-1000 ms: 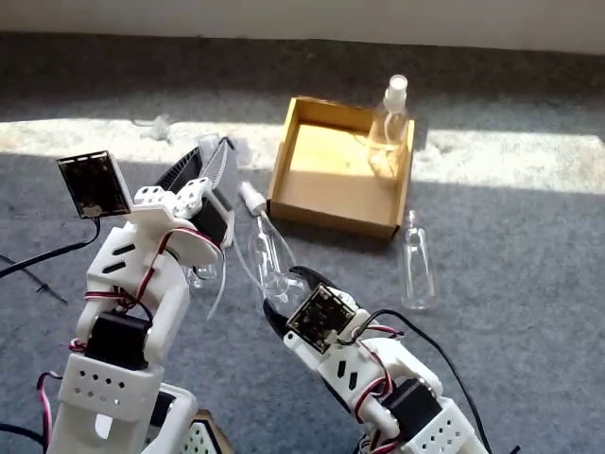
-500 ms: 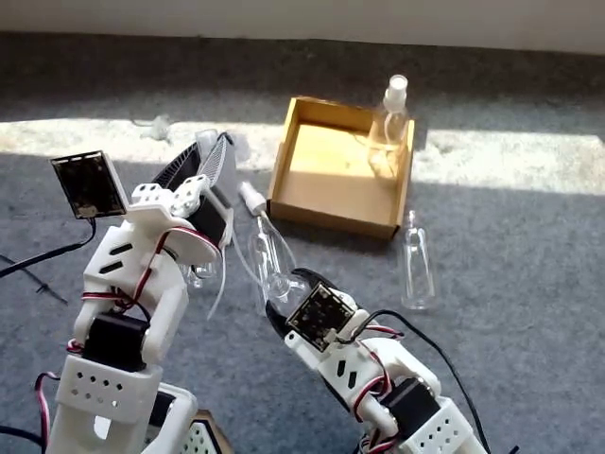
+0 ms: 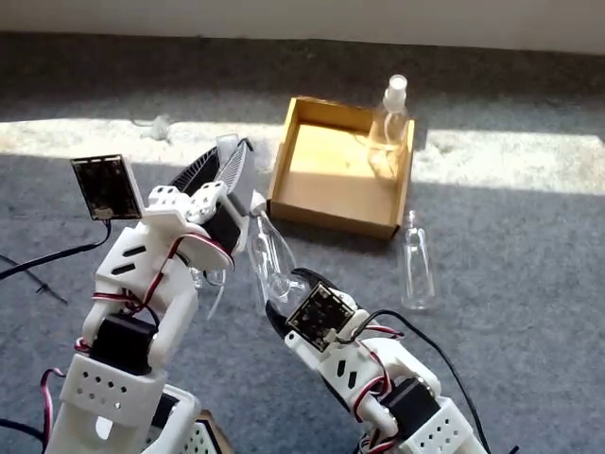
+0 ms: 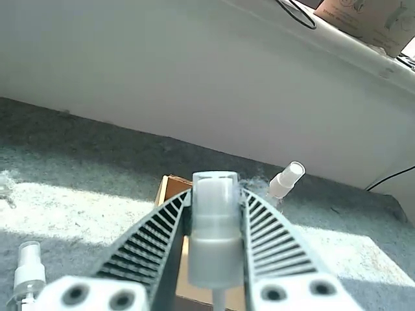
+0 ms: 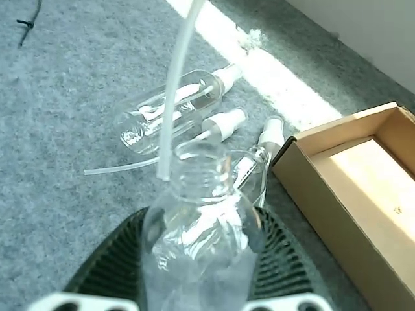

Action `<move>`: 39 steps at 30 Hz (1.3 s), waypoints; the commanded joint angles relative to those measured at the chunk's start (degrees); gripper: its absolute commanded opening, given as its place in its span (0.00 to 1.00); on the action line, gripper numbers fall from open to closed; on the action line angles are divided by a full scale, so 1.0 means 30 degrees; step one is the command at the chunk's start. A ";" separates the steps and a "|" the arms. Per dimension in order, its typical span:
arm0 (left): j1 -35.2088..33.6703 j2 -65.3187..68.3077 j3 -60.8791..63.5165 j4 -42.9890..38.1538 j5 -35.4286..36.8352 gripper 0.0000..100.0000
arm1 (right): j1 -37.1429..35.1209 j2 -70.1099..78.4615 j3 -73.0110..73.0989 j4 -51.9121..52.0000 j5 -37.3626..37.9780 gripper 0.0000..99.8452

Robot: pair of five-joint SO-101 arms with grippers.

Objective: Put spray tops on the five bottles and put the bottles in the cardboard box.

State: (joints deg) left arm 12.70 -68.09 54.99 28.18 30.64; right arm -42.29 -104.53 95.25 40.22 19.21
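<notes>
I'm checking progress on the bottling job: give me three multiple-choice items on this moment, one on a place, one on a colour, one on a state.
1. Where does the upright capped bottle stand? A) in the left jaws B) in the box's far corner C) in the right jaws
2. What colour is the carpet? A) grey B) red C) green
3. The bottle in the right jaws is: A) capped B) crushed C) open-necked
Answers: 1 B, it stands inside the cardboard walls; 2 A, grey all round the box; 3 C, its neck is bare, with no top on.
</notes>
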 commanded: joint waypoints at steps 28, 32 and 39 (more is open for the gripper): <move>0.0103 0.3678 -0.0923 -0.3458 -0.1582 0.01 | 0.0073 -0.0220 0.0161 0.0073 0.0176 0.00; 0.0161 0.4850 -0.0952 -0.3516 -0.1524 0.01 | 0.0161 -0.0220 0.0161 0.0073 0.0176 0.00; 0.2535 0.2476 -0.0601 -0.1026 -0.1465 0.01 | 0.0513 -0.0220 0.0015 0.0044 -0.0176 0.00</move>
State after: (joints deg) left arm 14.99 -55.43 54.99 20.18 26.42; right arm -42.29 -104.53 95.25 40.22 19.21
